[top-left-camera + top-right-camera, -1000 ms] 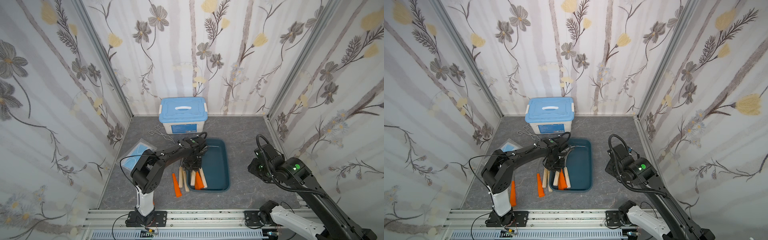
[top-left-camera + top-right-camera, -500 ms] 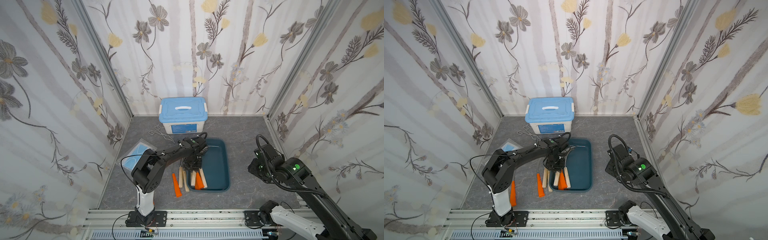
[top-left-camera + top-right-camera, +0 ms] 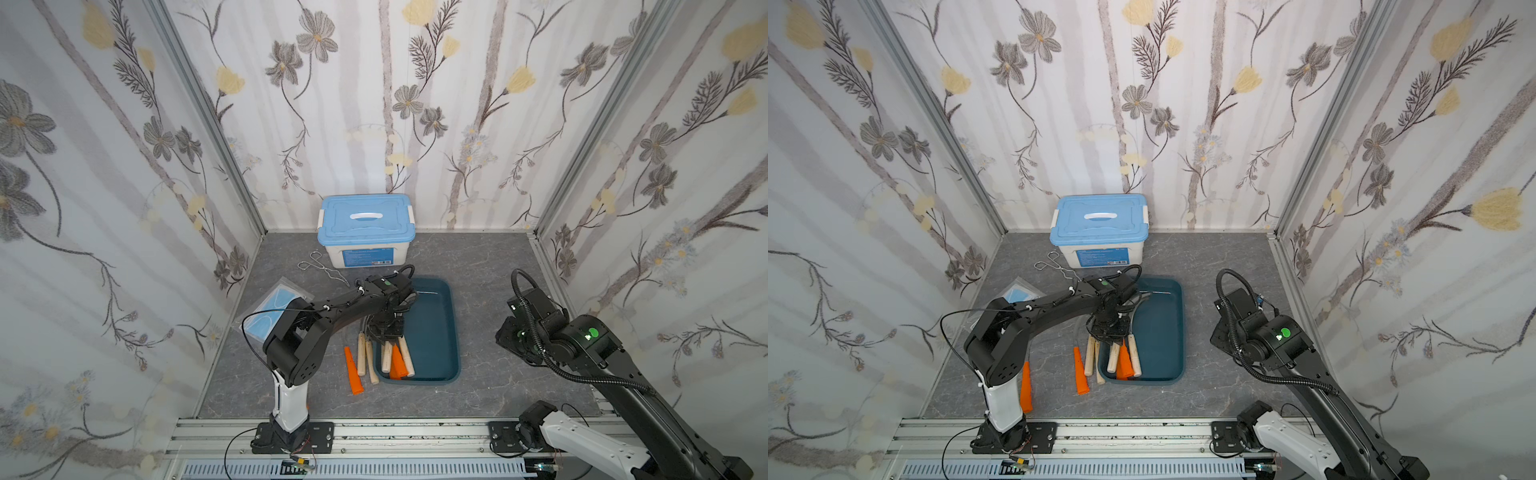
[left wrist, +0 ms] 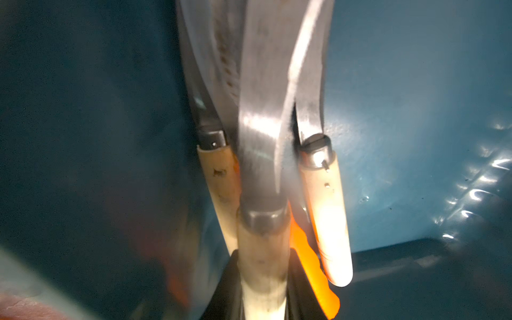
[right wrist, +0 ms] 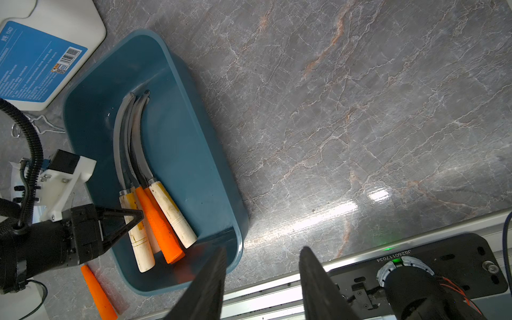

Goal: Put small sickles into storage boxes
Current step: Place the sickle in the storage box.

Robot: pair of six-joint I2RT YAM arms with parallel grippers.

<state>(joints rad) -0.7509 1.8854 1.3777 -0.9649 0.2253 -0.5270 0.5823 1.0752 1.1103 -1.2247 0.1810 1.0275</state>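
Teal plastic, shallow and round-cornered, the tray point(image 3: 436, 328) sits mid-tabletop point(image 3: 498, 266), nearer the front edge. Inside, small sickles point(image 5: 155, 199) with curved grey blades and pale wooden or orange handles lie bundled along its left wall. Three more sickles point(image 3: 362, 357) lie just outside that rim. On one wooden handle point(image 4: 261, 249) the left gripper point(image 5: 130, 219) is clamped; the right gripper point(image 5: 261, 252) hangs open, empty.

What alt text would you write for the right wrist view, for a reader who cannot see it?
Several small sickles lie together in a teal tray on a grey marble table, and the left gripper is shut on a pale-handled sickle among them. The open right gripper frames the foreground; one orange-handled sickle lies outside the tray.
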